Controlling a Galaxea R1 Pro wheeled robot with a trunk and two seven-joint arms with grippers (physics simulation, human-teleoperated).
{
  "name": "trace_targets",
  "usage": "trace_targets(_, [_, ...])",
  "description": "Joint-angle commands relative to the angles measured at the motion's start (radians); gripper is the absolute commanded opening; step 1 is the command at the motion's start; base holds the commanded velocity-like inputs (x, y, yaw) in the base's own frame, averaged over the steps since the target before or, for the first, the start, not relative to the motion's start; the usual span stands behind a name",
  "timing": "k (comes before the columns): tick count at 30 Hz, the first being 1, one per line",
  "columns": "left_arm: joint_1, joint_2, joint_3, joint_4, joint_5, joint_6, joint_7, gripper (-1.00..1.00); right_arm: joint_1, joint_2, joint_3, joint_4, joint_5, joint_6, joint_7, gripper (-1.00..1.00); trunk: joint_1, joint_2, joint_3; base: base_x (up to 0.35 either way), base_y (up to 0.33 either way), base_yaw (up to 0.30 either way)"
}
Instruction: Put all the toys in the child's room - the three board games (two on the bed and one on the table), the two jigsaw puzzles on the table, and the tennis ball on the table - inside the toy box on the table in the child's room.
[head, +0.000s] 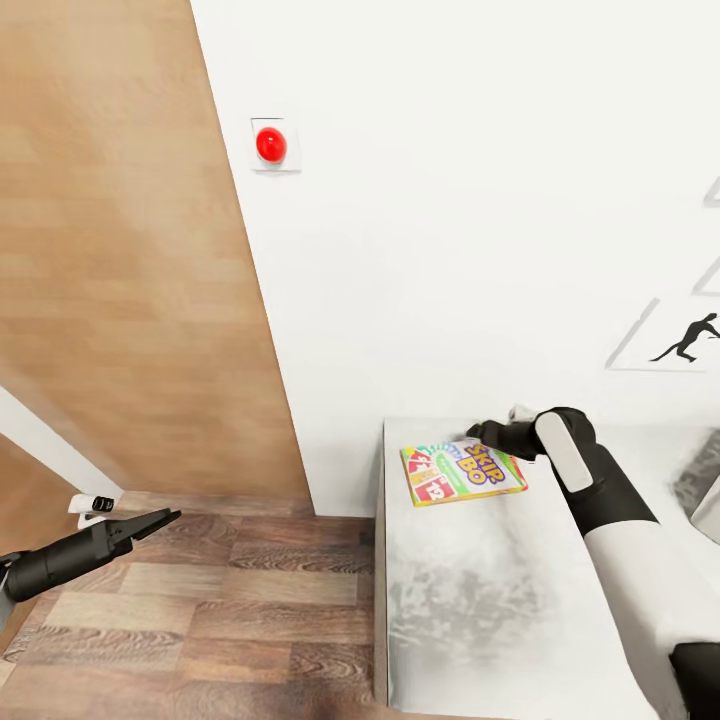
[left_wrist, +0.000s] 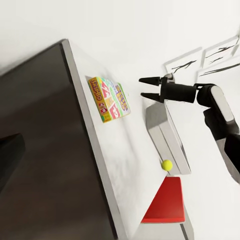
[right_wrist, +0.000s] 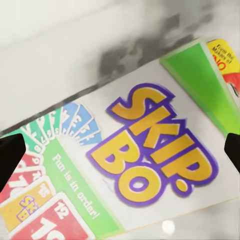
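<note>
right claw (left_wrist: 148, 87) open, arm extended

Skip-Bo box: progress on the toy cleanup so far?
Done: nothing shows as packed; the toy box looks empty where its inside shows. In hand: right gripper is open over the Skip-Bo box, not gripping, which lies flat on the table. Left: this game, the tennis ball beside the box.

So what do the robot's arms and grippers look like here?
Both grippers are black with two tapered, pointed fingers: left gripper, right gripper. The right arm has a white forearm shell, black joints and a white wrist panel. The left arm is black.
</note>
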Motion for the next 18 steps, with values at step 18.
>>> trace_targets(18, [-0.001, 0.002, 0.001, 0.0, -0.001, 0.011, -0.004, 1.0, -0.076, -0.012, 0.005, 0.125, -0.009, 0.035, -0.101, 1.0, 0.001, -0.002, -0.002, 0.0, 0.0, 0.0])
